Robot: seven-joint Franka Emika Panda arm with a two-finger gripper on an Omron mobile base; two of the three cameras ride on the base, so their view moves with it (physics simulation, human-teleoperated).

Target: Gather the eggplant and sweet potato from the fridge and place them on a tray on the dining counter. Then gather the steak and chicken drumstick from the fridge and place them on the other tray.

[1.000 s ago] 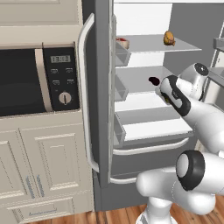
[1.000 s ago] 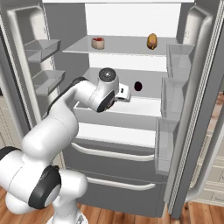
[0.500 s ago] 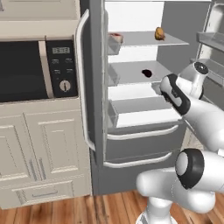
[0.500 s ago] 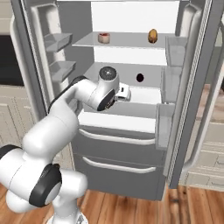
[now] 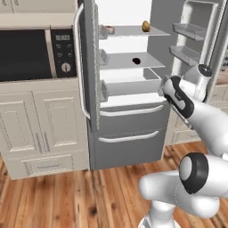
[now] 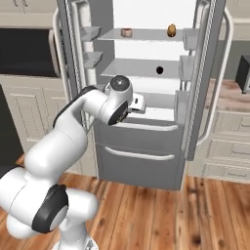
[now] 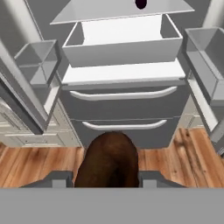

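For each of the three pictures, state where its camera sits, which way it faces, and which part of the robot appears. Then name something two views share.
Left base view: behind the arm's left, facing the open fridge and microwave; arm lower right.
Right base view: behind its right, facing the fridge; arm lower left.
Hand view: on the hand, looking at the fridge drawers; fingertips flank a sweet potato.
Shared: both base views show the chicken drumstick and steak on the top shelf.

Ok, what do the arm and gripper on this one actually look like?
The arm is glossy white with rounded links and dark grey-black joint rings and caps. No cables or markings are readable. The gripper has two small dark grey finger tips on a white hand.
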